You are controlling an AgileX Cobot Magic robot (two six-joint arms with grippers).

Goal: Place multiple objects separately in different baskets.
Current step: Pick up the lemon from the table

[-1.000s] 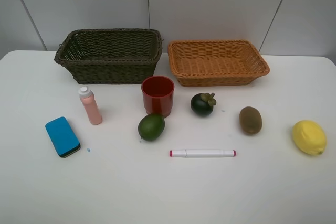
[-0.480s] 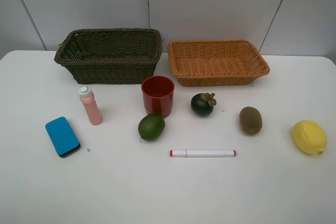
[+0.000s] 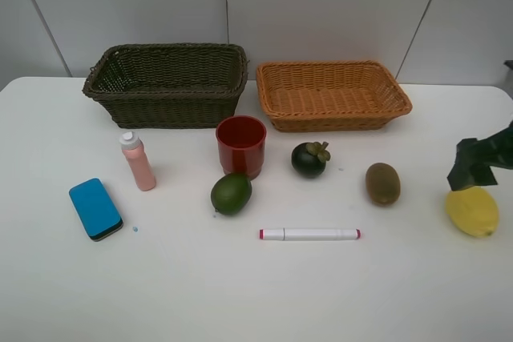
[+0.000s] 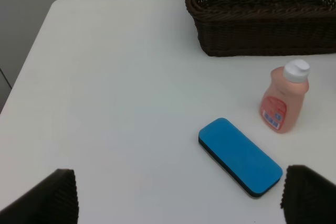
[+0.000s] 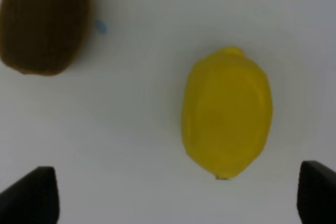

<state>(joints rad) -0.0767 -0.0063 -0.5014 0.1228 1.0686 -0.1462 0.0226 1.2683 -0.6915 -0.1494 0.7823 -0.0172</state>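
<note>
**Right hand** point(image 5: 173, 198): spread wide, holding nothing. In the high view it enters at the right edge of the frame, directly above the yellow lemon point(image 3: 472, 211).

**Left hand** point(image 4: 181, 195): also spread wide and empty. It is absent from the high view. Its wrist camera shows the blue eraser point(image 3: 95, 209) and the pink bottle point(image 3: 139, 162) ahead of it.

**Governing relation:** the lemon lies at the lower right of the high view, on the bench point(image 3: 240, 294). It is just under the right hand and well apart from the left. In the right wrist view it sits between the two fingertips, closer to one. Its long axis runs crosswise to the line joining them, so a closure would take it across its narrow girth. The right arm is judged the one to lift it.

**Count, loose items, all on the bench:**
- one lemon
- one kiwi point(image 3: 383, 183)
- one mangosteen point(image 3: 309, 159)
- one green round fruit point(image 3: 231, 194)
- one red cup point(image 3: 241, 146)
- one bottle
- one eraser
- one white marker point(image 3: 309, 234)

That makes eight.

**Count, baskets:** two, at the upper centre of the frame. The dark olive basket point(image 3: 164, 110) stands left and the light orange basket point(image 3: 333, 122) right. Nothing shows in either.
</note>
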